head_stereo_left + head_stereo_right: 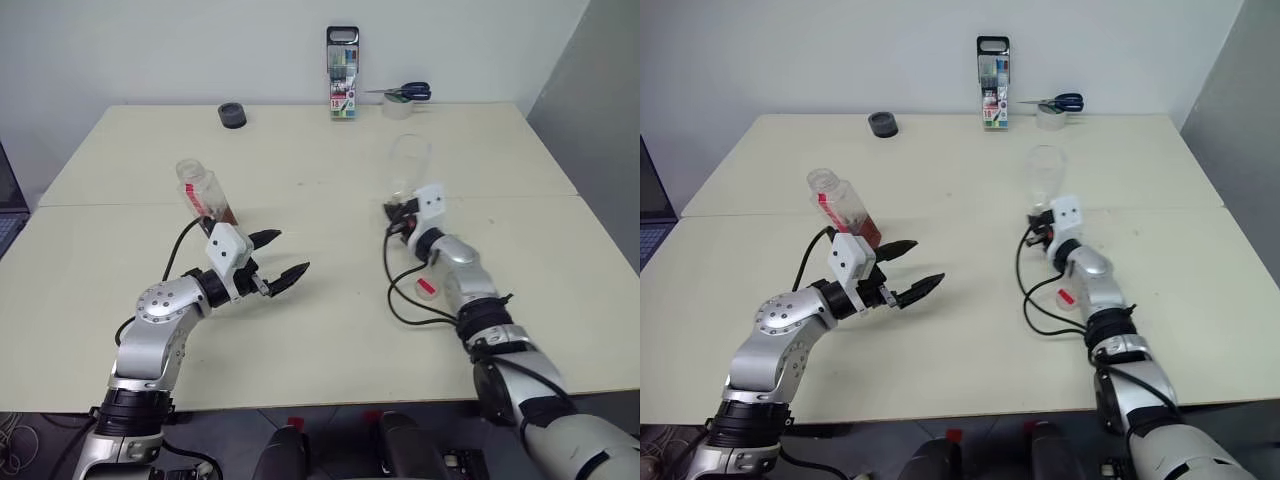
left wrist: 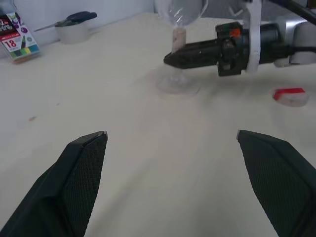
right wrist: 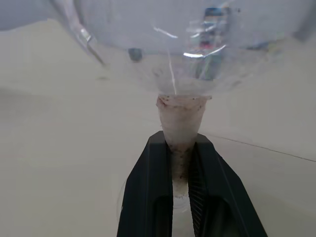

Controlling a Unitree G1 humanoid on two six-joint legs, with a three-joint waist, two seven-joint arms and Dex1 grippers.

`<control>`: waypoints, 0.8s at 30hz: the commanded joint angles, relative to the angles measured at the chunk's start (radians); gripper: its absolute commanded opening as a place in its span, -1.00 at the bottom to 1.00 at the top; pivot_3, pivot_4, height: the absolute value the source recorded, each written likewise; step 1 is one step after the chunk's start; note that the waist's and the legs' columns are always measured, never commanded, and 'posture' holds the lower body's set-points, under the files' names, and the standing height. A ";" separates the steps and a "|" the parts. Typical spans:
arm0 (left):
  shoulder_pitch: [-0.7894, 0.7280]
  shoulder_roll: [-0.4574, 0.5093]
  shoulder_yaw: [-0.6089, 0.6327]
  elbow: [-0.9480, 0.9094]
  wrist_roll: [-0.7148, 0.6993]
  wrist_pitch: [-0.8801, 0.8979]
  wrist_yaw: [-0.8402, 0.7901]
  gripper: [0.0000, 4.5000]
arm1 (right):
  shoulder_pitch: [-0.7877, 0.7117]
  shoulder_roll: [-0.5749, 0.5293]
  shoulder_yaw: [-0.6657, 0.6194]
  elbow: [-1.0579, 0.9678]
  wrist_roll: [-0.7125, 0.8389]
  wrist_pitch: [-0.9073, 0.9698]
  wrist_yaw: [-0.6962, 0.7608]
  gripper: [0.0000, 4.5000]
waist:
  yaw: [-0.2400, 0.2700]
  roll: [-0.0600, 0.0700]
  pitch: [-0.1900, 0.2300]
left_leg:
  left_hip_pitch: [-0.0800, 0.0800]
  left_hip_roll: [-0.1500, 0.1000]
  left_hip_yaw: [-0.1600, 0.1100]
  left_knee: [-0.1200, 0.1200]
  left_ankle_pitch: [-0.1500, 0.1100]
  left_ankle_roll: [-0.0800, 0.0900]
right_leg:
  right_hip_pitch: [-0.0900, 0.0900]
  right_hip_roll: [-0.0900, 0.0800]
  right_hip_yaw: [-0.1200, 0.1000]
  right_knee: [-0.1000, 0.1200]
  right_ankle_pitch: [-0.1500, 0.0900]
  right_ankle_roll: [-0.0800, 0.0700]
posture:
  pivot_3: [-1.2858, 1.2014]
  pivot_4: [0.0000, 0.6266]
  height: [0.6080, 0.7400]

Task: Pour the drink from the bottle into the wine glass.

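Left gripper point(image 1: 280, 254): nearest the head camera, hanging just above the table point(image 1: 330, 330) with its two black fingers spread wide and nothing between them. It points level toward the middle of the table, with the bottle just behind its wrist, so my guess is it is waiting its turn.

Table: broad, pale, two panels meeting at a seam across the middle.

Right gripper point(image 3: 180, 190): fingers pinched narrow on the stem of the wine glass, reaching in level from the side. Holding low on the stem, it is moving the glass.

Bottle point(image 1: 205, 195): stands upright left of centre; its mouth looks open, no cap on it. The drink point(image 1: 226, 214) sits low inside, reddish-brown.

Wine glass point(image 1: 408, 165): upright right of centre, well apart from the bottle, bowl empty, its foot on the table.

Marker case point(image 1: 342, 73): upright at the far edge, out of the way.

Scissors point(image 1: 403, 92): resting on a tape roll point(image 1: 397, 107) beside the case.

Red-and-white cap point(image 2: 290, 96): on the table beside the right forearm, probably the bottle's.

Black round object point(image 1: 232, 115): far left.
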 commanded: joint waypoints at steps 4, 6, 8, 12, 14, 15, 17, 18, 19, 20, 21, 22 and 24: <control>0.014 0.037 0.063 -0.078 -0.034 0.046 0.030 1.00 | 0.023 0.094 0.078 -0.114 -0.023 0.048 0.003 -0.94 | 0.001 0.000 0.000 | 0.000 -0.001 0.000 0.001 0.000 0.000 | 0.000 0.000 0.000 0.001 0.000 0.000 | 0.03 -0.52 1.00; 0.009 0.038 0.076 -0.083 -0.035 0.054 0.045 1.00 | 0.029 0.104 0.087 -0.118 -0.023 0.059 0.015 -0.94 | 0.007 0.000 0.000 | 0.000 -0.001 -0.001 0.001 0.000 0.000 | 0.000 -0.001 0.000 0.000 0.000 0.000 | 0.03 -0.52 1.00; 0.003 0.038 0.084 -0.088 -0.038 0.066 0.053 1.00 | 0.036 0.110 0.095 -0.123 -0.022 0.067 0.025 -0.94 | 0.009 0.000 0.000 | 0.000 -0.001 -0.001 0.001 0.000 0.000 | 0.000 -0.001 0.000 0.000 0.000 0.000 | 0.03 -0.52 1.00; -0.003 0.040 0.089 -0.102 -0.043 0.084 0.060 1.00 | 0.042 0.112 0.102 -0.130 -0.025 0.075 0.047 -0.94 | 0.008 0.000 0.000 | 0.000 -0.001 -0.001 0.001 0.000 0.000 | 0.000 -0.001 0.000 -0.001 0.000 0.000 | 0.03 -0.52 1.00; -0.007 0.040 0.088 -0.110 -0.045 0.092 0.064 1.00 | 0.041 0.111 0.101 -0.121 -0.029 0.074 0.049 -0.94 | 0.008 0.000 0.000 | 0.000 -0.001 0.000 0.000 0.000 0.000 | 0.000 0.000 0.000 0.000 0.000 0.000 | 0.03 -0.52 1.00; -0.011 0.040 0.088 -0.116 -0.048 0.096 0.067 1.00 | 0.040 0.110 0.100 -0.113 -0.031 0.073 0.050 -0.94 | 0.008 0.000 0.000 | 0.000 -0.001 -0.001 0.000 0.000 0.000 | 0.000 0.000 0.000 0.000 0.000 0.000 | 0.03 -0.52 1.00; -0.022 0.039 0.090 -0.124 -0.057 0.104 0.072 1.00 | 0.043 0.109 0.099 -0.107 -0.032 0.073 0.051 -0.79 | 0.008 0.000 0.000 | 0.000 -0.001 0.000 0.001 0.000 0.000 | 0.000 0.000 0.000 0.000 0.000 0.000 | 0.03 -0.52 1.00; -0.026 0.039 0.091 -0.126 -0.061 0.106 0.074 1.00 | 0.045 0.110 0.100 -0.107 -0.032 0.072 0.053 -0.61 | 0.008 0.000 0.000 | 0.000 -0.001 0.000 0.000 0.000 0.000 | 0.000 0.000 0.000 0.000 0.000 0.000 | 0.03 -0.52 1.00; -0.032 0.039 0.090 -0.127 -0.062 0.106 0.075 1.00 | 0.047 0.110 0.100 -0.109 -0.033 0.072 0.054 -0.49 | 0.008 0.000 0.000 | 0.000 -0.001 0.000 0.000 0.000 0.000 | 0.000 0.000 0.000 0.000 0.000 0.000 | 0.03 -0.52 1.00; -0.038 0.039 0.089 -0.128 -0.063 0.106 0.076 1.00 | 0.048 0.109 0.102 -0.111 -0.034 0.073 0.057 -0.34 | 0.008 0.000 0.000 | 0.000 -0.001 0.000 0.000 0.000 0.000 | 0.000 0.000 0.000 0.000 0.000 0.000 | 0.03 -0.52 1.00; -0.044 0.039 0.087 -0.130 -0.064 0.105 0.078 1.00 | 0.050 0.108 0.103 -0.115 -0.035 0.073 0.060 -0.19 | 0.008 0.000 0.000 | 0.000 -0.001 0.000 0.000 0.000 0.000 | 0.000 0.000 0.000 0.000 0.000 0.000 | 0.03 -0.52 1.00; -0.051 0.038 0.086 -0.131 -0.064 0.106 0.081 1.00 | 0.051 0.107 0.104 -0.118 -0.035 0.074 0.062 -0.02 | 0.008 0.000 0.000 | 0.000 -0.001 -0.001 0.001 0.000 0.000 | 0.000 0.000 0.000 0.000 0.000 0.000 | 0.03 -0.52 1.00; -0.065 0.036 0.085 -0.133 -0.067 0.108 0.086 1.00 | 0.050 0.105 0.104 -0.119 -0.034 0.074 0.065 0.30 | 0.008 0.000 0.000 | 0.000 -0.001 0.000 0.001 0.000 0.000 | 0.000 0.000 0.000 0.000 0.000 0.000 | 0.03 -0.52 1.00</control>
